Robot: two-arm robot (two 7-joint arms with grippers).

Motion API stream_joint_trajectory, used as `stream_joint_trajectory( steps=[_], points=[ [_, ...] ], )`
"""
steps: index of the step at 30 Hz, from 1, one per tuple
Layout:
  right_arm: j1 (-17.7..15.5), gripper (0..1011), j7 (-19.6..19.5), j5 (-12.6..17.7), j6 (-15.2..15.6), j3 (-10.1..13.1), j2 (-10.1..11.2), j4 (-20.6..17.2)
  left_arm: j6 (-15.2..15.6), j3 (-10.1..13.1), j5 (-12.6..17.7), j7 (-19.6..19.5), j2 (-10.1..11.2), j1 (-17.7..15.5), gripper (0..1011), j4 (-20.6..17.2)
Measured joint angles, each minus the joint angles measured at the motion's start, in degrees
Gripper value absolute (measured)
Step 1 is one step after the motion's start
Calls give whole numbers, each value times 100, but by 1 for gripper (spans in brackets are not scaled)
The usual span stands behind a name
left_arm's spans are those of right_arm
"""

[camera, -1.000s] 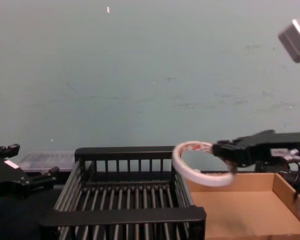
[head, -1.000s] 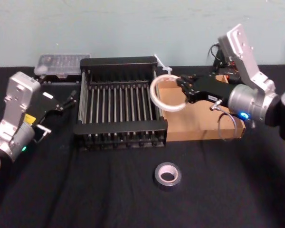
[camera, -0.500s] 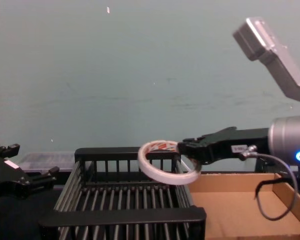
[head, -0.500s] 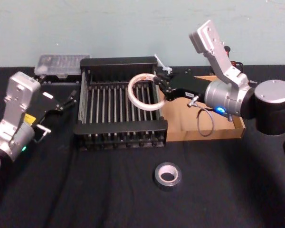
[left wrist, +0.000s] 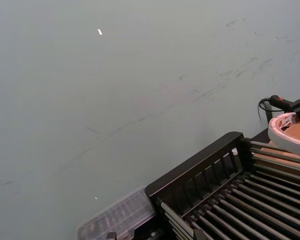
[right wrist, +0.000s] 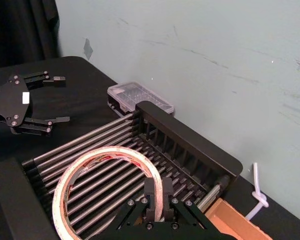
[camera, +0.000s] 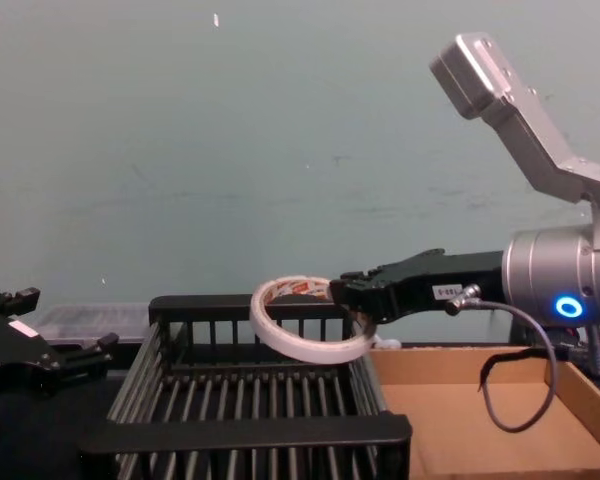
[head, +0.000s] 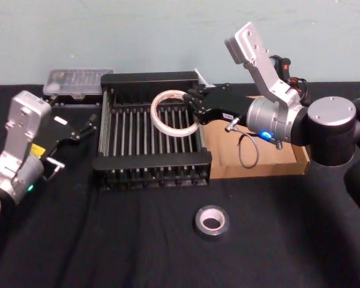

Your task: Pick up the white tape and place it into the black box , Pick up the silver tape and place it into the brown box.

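My right gripper is shut on the rim of the white tape, a thin white ring with a red mark. It holds the tape tilted in the air above the black box, over its right half. In the right wrist view the fingers pinch the white tape over the basket bars. From the chest, the white tape hangs in front of the back wall of the black box. The silver tape lies flat near the table's front. The brown box adjoins the basket's right side. My left gripper rests open left of the basket.
A clear plastic case lies behind the basket's left corner. A white cord sits by its back right corner. A loose cable loop hangs from my right wrist over the brown box. Black cloth covers the table.
My right gripper has carried the white tape leftward, from above the brown box's left edge to above the black box. The left arm and silver tape have not moved.
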Motion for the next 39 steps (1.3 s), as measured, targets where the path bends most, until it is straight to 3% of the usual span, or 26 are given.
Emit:
stream_joint_trajectory(
  steps=[20,39],
  points=[
    [-21,117,-7,7,14,11,20,-35,0,0,0,0,0,0,1001,0],
    [-27,705,-7,14,20,11,25,-42,0,0,0,0,0,0,1001,0]
  ],
)
